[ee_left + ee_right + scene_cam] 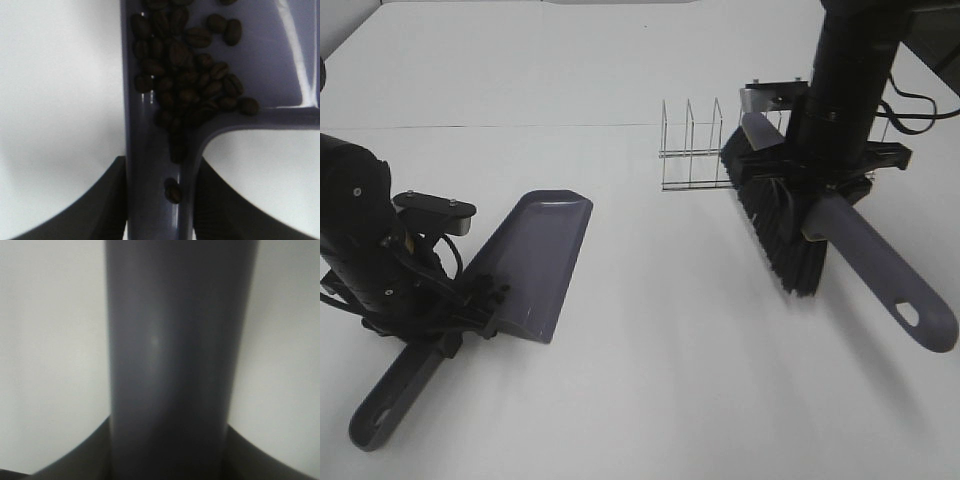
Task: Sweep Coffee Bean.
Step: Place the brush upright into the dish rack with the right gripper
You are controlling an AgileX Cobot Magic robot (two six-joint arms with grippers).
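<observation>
The coffee beans [185,75] lie piled inside the grey-purple dustpan [270,60], at its rear by the handle, and one bean [173,191] sits in the handle groove. In the exterior view the dustpan [545,265] is on the table at the left, and no beans show on the table. My left gripper [460,325] is shut on the dustpan handle [390,400]. It also shows in the left wrist view [157,205]. My right gripper [820,180] is shut on the grey brush handle [170,340] and holds the black-bristled brush [775,215] at the right, apart from the dustpan.
A wire rack [695,145] stands behind the brush at the back middle. The white table [660,330] spreads between dustpan and brush. The brush handle's end [920,315] points to the front right.
</observation>
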